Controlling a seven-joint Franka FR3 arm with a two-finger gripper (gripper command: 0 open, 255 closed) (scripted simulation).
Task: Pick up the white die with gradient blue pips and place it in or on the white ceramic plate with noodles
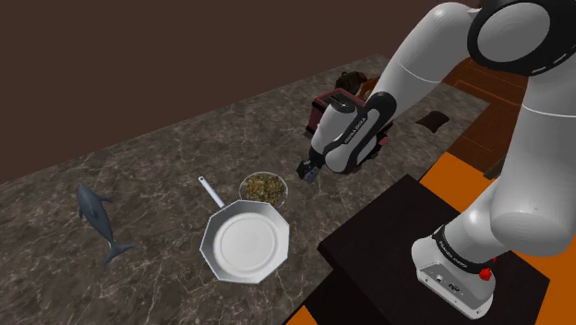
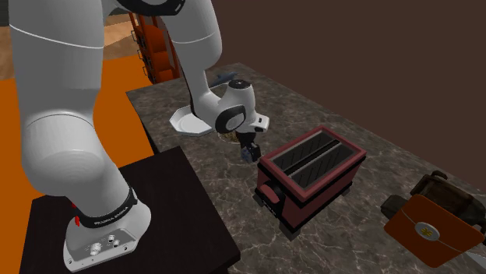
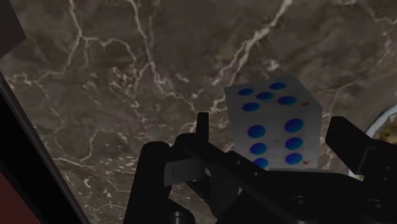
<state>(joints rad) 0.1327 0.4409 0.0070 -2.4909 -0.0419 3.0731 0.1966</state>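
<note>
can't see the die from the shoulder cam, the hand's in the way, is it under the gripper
observer: yes, the wrist view shows the white die with blue pips sitting on the marbled counter, between the two fingers of the gripper
operator: ok is it gripped
observer: it doesn't look so, the fingers stand apart and a strip of counter shows between one finger and the die
operator: and where's the target from there
observer: the white rim of the plate of noodles shows just past the other finger, close beside the die
</note>
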